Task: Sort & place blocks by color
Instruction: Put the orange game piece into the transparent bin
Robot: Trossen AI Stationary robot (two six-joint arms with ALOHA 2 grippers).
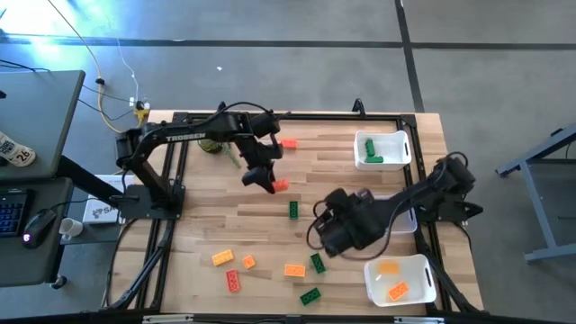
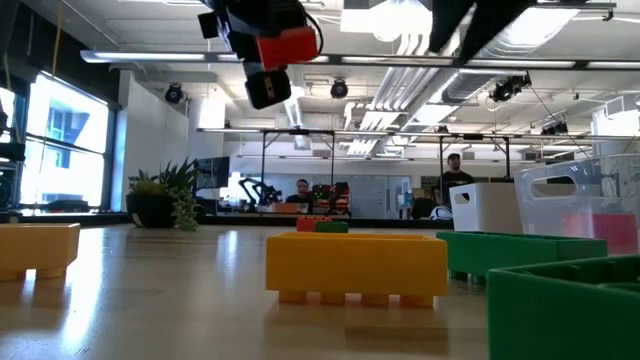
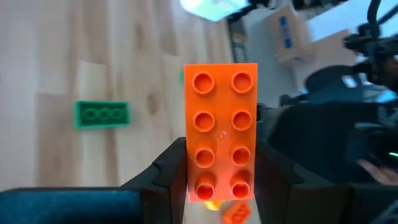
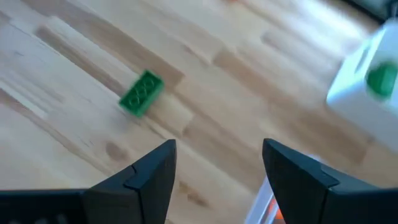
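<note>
Two pincers are at work in front of you. Your left pincer is up in the air over the middle of the wooden surface, and it is clamped on a red-orange block. In the left wrist view you can see the block's eight round studs, with a dark finger pressed on each long side. In the low view the same block hangs high above the surface. Your right pincer is up in the air over the right middle part of the surface, and its two fingers are apart with nothing between them. Just ahead of it lies a green block on the bare wood, the same one you see in the high view near the middle. Another red-orange block lies at the far side, close to a white bin that has green blocks inside. A second white bin at the near right holds yellow-orange blocks. More blocks lie along the near edge: a yellow-orange one, a small yellow-orange one, a red-orange one, another yellow-orange one, and two green ones. A small green plant stands at the far left of the surface. In the low view, people can be seen far off in the room behind.
</note>
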